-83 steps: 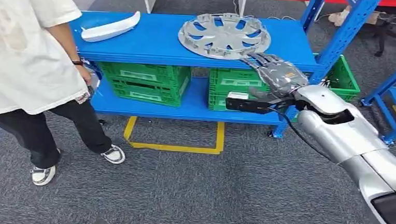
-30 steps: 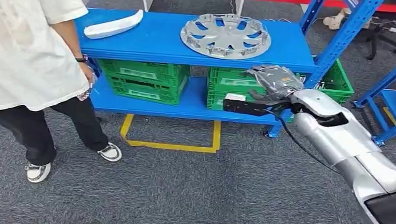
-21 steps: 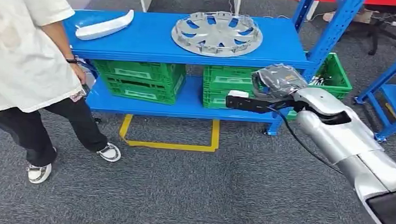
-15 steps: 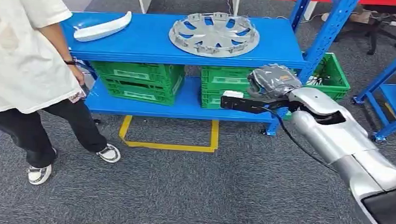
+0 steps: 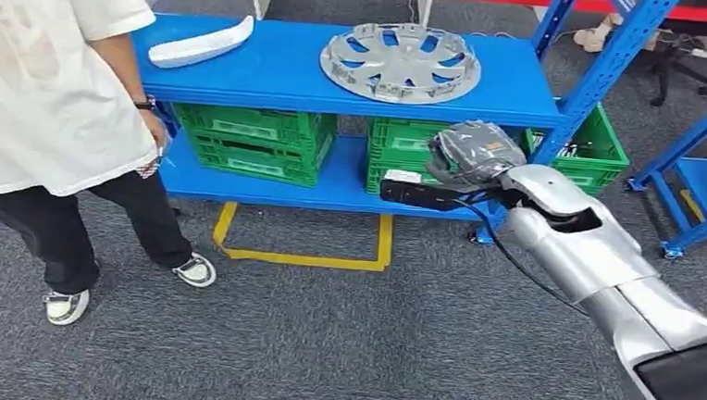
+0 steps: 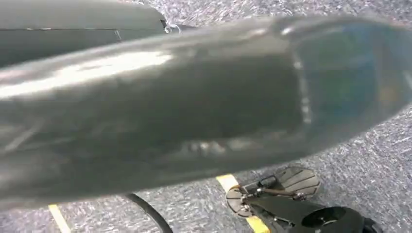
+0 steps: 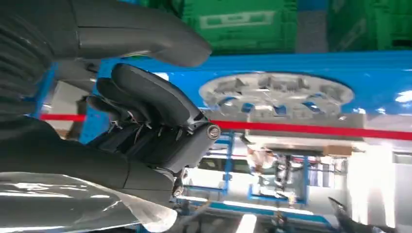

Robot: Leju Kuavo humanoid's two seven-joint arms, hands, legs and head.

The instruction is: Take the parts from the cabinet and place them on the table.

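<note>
While the right hand's fingers (image 7: 145, 97) curl on nothing, the silver spoked wheel cover (image 5: 400, 62) lies flat on the shelf (image 5: 283, 70)

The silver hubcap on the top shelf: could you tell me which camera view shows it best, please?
The head view: the silver hubcap lies whole and unobstructed on the blue shelf. The right wrist view shows it edge-on and inverted, beyond the robot hand. The left wrist view offers nothing of it.
</note>
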